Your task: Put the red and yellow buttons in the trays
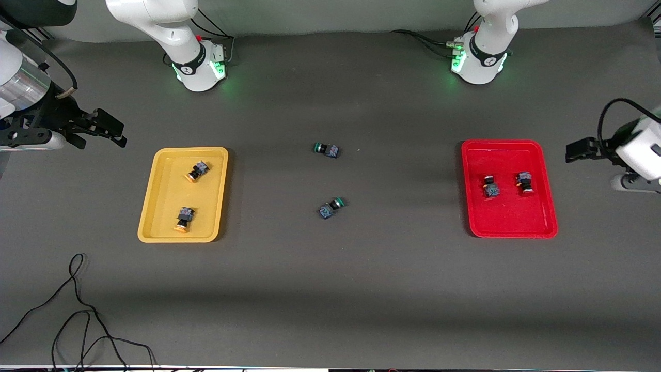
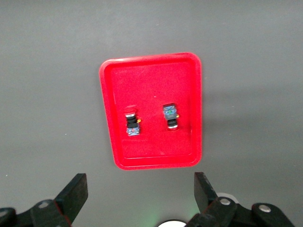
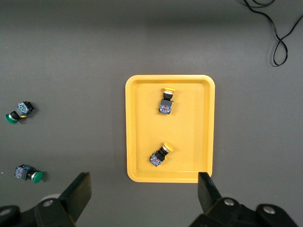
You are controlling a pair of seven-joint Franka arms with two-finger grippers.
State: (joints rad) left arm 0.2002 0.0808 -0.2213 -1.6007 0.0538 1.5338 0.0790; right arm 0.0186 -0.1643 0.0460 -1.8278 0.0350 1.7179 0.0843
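The yellow tray [image 1: 160, 206] holds two yellow buttons [image 1: 197, 171] [image 1: 183, 219]. The red tray [image 1: 511, 217] holds two red buttons [image 1: 490, 187] [image 1: 525, 183]. My right gripper [image 1: 116, 133] is open and empty, up over the bare table at the right arm's end, beside the yellow tray. My left gripper [image 1: 572, 154] is open and empty, up over the table at the left arm's end, beside the red tray. The left wrist view shows the red tray [image 2: 151, 85] with both red buttons [image 2: 132, 121] [image 2: 171, 116]. The right wrist view shows the yellow tray [image 3: 194, 123] with both yellow buttons [image 3: 166, 100] [image 3: 160, 155].
Two green-capped switches [image 1: 327, 150] [image 1: 331, 207] lie on the mat midway between the trays; they also show in the right wrist view [image 3: 18, 111] [image 3: 28, 174]. A loose black cable [image 1: 77, 310] lies near the front edge at the right arm's end.
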